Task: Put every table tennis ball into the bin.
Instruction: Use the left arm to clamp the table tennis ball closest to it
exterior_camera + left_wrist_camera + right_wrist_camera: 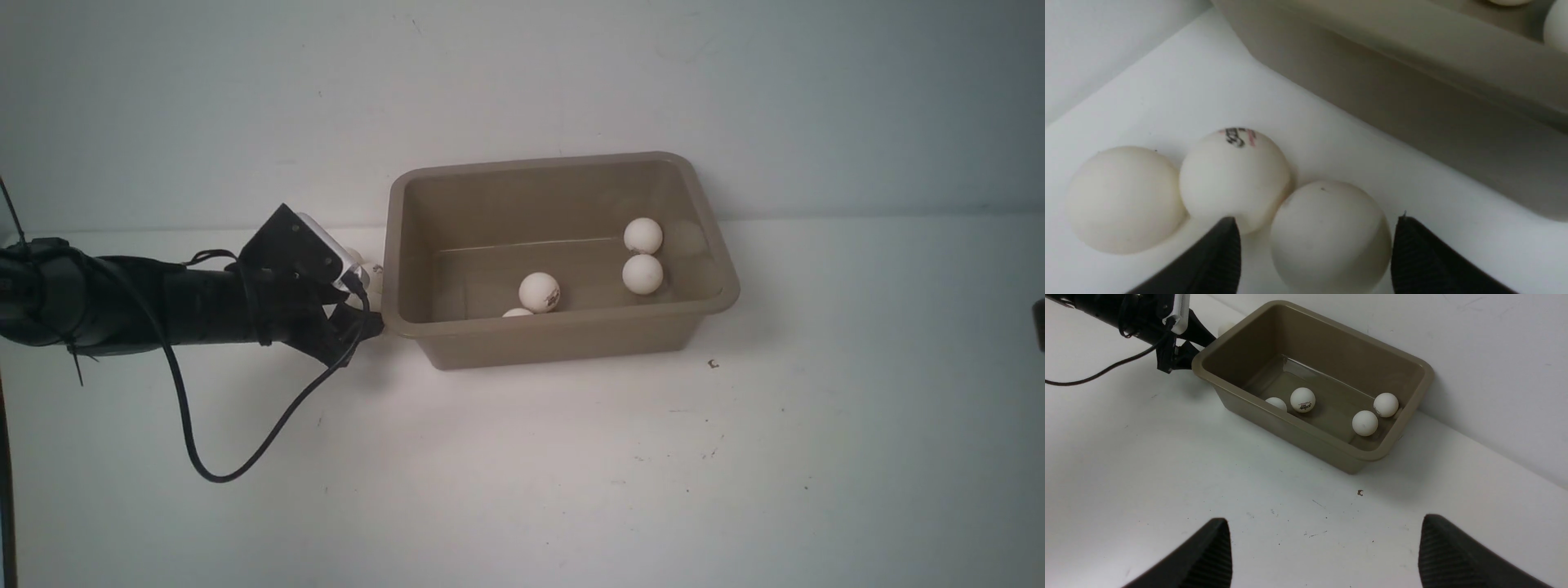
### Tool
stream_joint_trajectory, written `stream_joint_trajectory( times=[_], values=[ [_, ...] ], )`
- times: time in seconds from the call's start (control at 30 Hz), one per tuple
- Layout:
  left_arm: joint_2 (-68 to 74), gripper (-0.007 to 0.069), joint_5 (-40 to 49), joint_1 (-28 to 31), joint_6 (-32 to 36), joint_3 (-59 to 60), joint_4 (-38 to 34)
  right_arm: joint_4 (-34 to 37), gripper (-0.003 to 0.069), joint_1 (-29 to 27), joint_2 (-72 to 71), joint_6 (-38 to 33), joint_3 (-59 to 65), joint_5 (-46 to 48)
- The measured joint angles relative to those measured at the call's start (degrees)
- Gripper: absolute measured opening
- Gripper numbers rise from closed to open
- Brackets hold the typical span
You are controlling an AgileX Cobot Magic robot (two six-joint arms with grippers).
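Brown bin [563, 325] — four balls [540, 291] inside

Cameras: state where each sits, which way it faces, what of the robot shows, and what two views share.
Front view: between the arms, facing forward at the bin and wall; left arm shows.
Left wrist view: on the left wrist, close over three balls beside the bin's wall; jaws flank the nearest ball.
Right wrist view: on the right wrist, high, looking down at the bin; open jaws show.
Shared: front and right wrist views show the bin's four balls.
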Motion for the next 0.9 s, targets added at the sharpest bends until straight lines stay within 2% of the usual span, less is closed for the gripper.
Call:
stream_joint_trajectory(
  times=[0.13,0.23,0.63,0.9],
  values=[
    [0.0,0.0417,0.0,0.0,0.4,0.0,-1.0,0.3,0.0556,0.0,0.0,-0.1,0.0,0.1],
    [0.0,0.0305,0.0,0.0,0.6,0.0,-1.1,1.1,0.0556,0.0,0.0,-0.7,0.0,0.2],
    [-0.3,0.0310,0.0,0.0,0.0,0.0,-1.1,3.5,0.0549,0.0,0.0,-2.2,0.0,0.2],
    [-10.0,0.0310,0.2,0.0,-1.6,0.0,-1.1,4.2,0.0536,0.0,0.0,-2.7,0.0,0.2]
  ],
)
